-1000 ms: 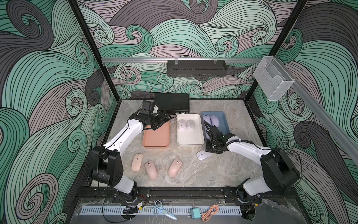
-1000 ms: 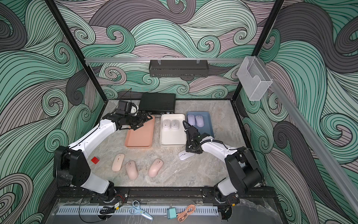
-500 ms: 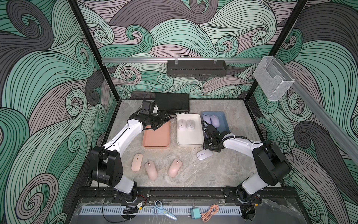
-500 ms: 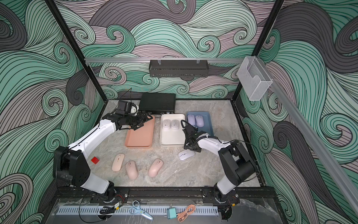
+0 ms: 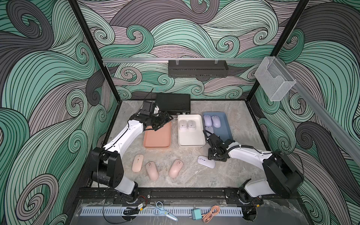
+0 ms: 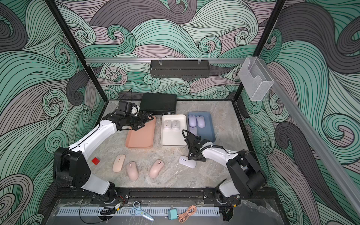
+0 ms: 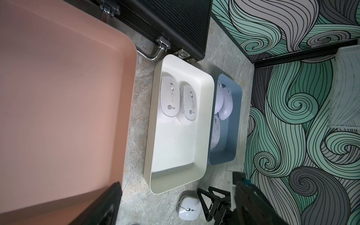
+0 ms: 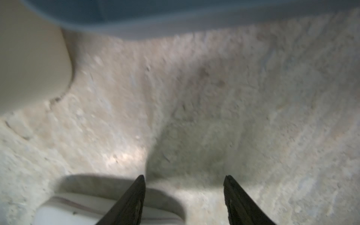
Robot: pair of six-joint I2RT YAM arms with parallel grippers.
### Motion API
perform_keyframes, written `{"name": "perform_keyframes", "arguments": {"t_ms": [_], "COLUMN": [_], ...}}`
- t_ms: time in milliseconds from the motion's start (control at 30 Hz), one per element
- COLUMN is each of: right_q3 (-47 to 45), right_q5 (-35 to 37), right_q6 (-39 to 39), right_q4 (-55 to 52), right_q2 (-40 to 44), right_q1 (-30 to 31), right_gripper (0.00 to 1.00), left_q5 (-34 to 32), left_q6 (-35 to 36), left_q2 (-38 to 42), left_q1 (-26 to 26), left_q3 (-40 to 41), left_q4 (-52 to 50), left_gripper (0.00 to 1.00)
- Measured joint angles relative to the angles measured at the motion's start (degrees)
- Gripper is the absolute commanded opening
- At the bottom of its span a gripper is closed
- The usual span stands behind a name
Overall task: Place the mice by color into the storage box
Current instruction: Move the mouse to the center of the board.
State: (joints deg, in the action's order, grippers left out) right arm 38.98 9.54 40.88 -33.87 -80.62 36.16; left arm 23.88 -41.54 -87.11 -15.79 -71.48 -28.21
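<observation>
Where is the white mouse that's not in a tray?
In both top views the mouse lies on the table in front of the white tray's right corner, beside the right pincer, right of the pink mice.

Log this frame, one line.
left gripper open over empty pink tray | right gripper open beside loose white mouse | white tray: two white mice | blue tray: three purple mice | pink mice: three on table

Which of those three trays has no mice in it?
The salmon-pink tray: its floor is bare, whereas the white tray holds two whitish mice and the slate-blue tray holds three lavender mice.
</observation>
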Motion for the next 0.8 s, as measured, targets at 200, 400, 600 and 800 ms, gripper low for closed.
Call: {"name": "perform_keyframes", "arguments": {"t_ms": [200,400,600,800], "right_q3": [-4.83,-3.10,-0.50,5.66], "right_q5": [-4.55,-5.92,-3.89,-4.33], "right_q6": [1.05,2.91,4.70,5.01], "right_q4": [-0.96,-0.83,-6.82,-8.17], "right_q2": [5.68,3.54,9.53,7.69], "right_q1": [4.90,11.89,13.62,14.80], "right_gripper": [0.63,0.63,0.70,0.85], "left_q5": [0.00,-0.31,-0.76,-1.01], "left_q6": [0.00,0.13,0.28,0.37], "left_q2": [0.02,0.02,0.02,-0.02], "left_q1": [0.00,0.00,-0.04,-0.37], "left_q3": [0.00,0.00,0.00,0.00], "left_q4": [0.22,0.28,0.28,0.24], "left_gripper": [0.90,0.90,0.90,0.92]}}
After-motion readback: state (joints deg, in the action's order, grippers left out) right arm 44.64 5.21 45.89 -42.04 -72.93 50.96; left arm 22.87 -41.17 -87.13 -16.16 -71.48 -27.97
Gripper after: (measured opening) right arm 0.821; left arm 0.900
